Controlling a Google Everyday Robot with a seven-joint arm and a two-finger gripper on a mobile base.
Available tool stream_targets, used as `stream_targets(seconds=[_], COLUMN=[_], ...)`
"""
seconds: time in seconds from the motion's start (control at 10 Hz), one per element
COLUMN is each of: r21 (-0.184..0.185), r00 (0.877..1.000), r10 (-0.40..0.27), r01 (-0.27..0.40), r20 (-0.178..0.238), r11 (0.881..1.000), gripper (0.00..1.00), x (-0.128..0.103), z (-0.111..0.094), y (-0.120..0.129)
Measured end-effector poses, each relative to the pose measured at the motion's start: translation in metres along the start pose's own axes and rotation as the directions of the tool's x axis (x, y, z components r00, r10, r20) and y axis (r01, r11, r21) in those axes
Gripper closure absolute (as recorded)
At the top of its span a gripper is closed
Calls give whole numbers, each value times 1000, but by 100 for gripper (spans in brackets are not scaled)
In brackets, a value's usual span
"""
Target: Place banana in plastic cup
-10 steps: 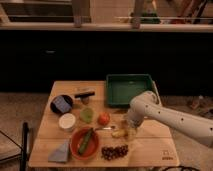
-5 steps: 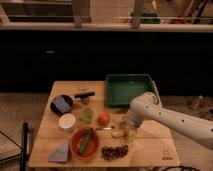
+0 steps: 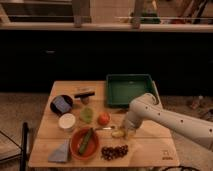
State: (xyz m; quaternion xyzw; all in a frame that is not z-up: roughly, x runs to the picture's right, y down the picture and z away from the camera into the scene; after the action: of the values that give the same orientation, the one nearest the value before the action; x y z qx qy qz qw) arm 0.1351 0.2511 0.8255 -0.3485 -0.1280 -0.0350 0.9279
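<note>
The small pale yellow banana point(image 3: 118, 133) lies on the wooden table point(image 3: 150, 150), just right of the red tomato point(image 3: 103, 119) and above the dark grape bunch point(image 3: 114, 151). The light-green plastic cup point(image 3: 86, 115) stands left of the tomato. My gripper point(image 3: 127, 132) is at the end of the white arm, down at the table right beside the banana's right end; the arm hides how it meets the banana.
A green tray point(image 3: 129, 89) sits at the back right. An orange bowl point(image 3: 85, 143) holds a long green vegetable. A white round container point(image 3: 67, 121), a dark bowl point(image 3: 61, 104), a grey-blue cloth point(image 3: 60, 152) and a dark tool point(image 3: 84, 93) lie on the left.
The arm's end has shifted slightly over the banana. The objects on the table have not moved.
</note>
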Motion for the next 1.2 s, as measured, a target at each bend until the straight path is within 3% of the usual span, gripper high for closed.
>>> stream_targets(seconds=[0.4,0.9,1.2], r21=[-8,-3,31], r00=[1000,998,995], r10=[-20,-30,-31], r01=[19,30,34], r20=[-25,-56,-90], r11=[1000,1000,999], gripper=[98,100,100], x=[-1,-4,-1], z=[-3,-19,-46], y=[0,-8,-17])
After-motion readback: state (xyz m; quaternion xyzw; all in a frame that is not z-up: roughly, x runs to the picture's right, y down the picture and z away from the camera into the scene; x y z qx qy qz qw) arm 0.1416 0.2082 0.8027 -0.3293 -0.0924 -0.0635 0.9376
